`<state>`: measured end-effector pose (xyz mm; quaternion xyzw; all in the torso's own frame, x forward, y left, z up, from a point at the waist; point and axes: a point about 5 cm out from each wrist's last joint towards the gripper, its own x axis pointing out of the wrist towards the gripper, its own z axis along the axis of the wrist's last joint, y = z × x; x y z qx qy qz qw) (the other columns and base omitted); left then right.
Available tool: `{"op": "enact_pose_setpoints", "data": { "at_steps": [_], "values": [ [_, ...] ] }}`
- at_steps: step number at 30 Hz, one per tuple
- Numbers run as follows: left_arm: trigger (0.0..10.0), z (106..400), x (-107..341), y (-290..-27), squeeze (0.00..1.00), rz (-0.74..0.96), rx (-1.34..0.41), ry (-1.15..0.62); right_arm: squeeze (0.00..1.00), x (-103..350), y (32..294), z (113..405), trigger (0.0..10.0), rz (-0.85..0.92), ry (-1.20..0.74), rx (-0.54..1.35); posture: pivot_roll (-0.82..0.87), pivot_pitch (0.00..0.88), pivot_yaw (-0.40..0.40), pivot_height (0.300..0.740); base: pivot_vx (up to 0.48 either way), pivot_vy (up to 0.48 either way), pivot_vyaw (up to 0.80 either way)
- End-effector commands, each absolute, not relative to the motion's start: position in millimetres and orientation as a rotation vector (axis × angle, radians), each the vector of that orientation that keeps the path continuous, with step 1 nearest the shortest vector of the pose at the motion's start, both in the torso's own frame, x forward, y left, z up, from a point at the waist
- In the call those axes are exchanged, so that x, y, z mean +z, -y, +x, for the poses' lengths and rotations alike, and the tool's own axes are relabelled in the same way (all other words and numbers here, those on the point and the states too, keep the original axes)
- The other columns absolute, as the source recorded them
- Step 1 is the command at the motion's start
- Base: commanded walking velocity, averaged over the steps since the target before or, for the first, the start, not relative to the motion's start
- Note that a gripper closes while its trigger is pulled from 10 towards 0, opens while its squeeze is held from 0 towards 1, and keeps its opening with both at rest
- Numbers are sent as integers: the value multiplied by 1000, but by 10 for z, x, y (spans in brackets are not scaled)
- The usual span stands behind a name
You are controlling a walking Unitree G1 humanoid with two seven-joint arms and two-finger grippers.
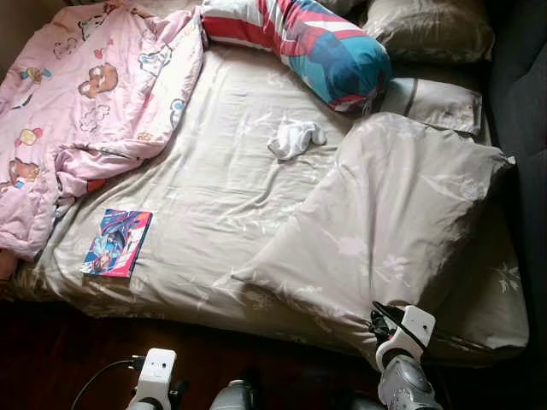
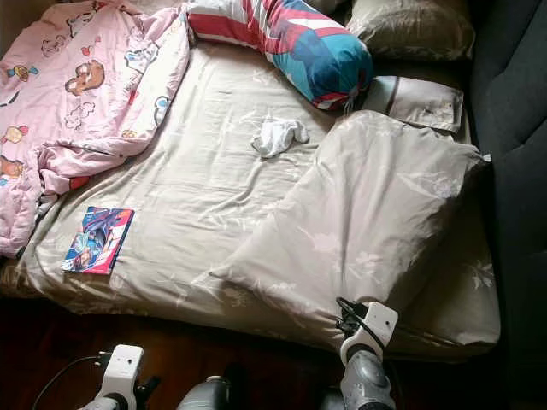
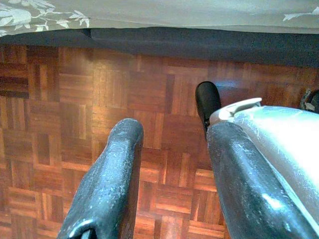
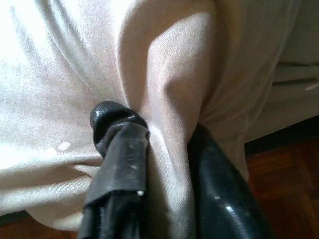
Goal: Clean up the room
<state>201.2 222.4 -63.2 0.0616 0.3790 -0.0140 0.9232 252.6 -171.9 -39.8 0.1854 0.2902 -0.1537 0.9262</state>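
Right wrist view: a fold of the beige duvet is pinched between the fingers of the right end effector at the bed's near edge. The left end effector is held released over the parquet floor. A pink blanket, book and white sock are spread on the bed.

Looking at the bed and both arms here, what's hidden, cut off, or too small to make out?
- Book: cover print too small to read in the eye views.
- Sheet under the beige duvet: covered by it.
- Pink blanket: cut off by the eye views' left edge.
- Left gripper: over the parquet floor; its arm is cut by the eye views' bottom edge.
- Right gripper: its fingertips are buried in a duvet fold.
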Motion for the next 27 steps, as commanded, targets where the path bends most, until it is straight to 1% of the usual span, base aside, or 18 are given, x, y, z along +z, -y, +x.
{"op": "enact_pose_setpoints", "data": {
  "at_steps": [1,6,12,14,16,17,18,19,21,23,24,26,27],
  "values": [
    [10000,1860,-720,-2244,0,132,-22,-846,0,-562,1702,2322,0,390,-699,-347,94,254,138,740,0,0,0],
    [10000,1882,-714,-2226,0,130,-22,-840,0,-550,1770,2331,0,384,-692,-365,86,249,135,740,0,0,0],
    [10000,1906,-712,-2187,0,126,-26,-838,0,-534,1907,2329,0,362,-686,-419,57,242,132,740,0,0,0],
    [10000,1916,-712,-2167,0,124,-29,-837,0,-517,1989,2334,0,353,-678,-453,49,241,130,740,0,0,0],
    [10000,1916,-712,-2167,0,124,-29,-837,0,-517,1989,2334,0,353,-678,-453,49,241,130,740,0,0,0],
    [10000,1922,-711,-2155,0,123,-31,-836,0,-497,2064,2341,0,332,-670,-482,47,241,130,740,0,0,0],
    [10000,1922,-711,-2155,0,123,-31,-836,0,-497,2064,2341,0,332,-670,-482,47,241,130,740,0,0,0],
    [10000,1934,-709,-2142,0,122,-34,-835,0,-460,2152,2363,10000,286,-657,-504,33,241,127,740,0,0,0],
    [10000,1955,-703,-2122,0,117,-35,-833,0,-303,2361,2476,10000,188,-572,-554,24,236,124,740,0,0,0],
    [10000,1959,-704,-2115,0,115,-34,-835,0,-100,2554,2605,10000,134,-454,-609,18,236,123,740,0,0,0],
    [10000,1959,-704,-2115,0,115,-34,-835,0,-100,2554,2605,10000,134,-454,-609,18,236,123,740,0,0,0],
    [10000,1958,-706,-2109,0,113,-33,-838,0,64,2725,2677,10000,110,-369,-674,2,235,119,740,0,0,0],
    [10000,1958,-706,-2109,0,113,-33,-838,0,64,2725,2677,10000,110,-369,-674,2,235,119,740,0,0,0]
  ]
}}
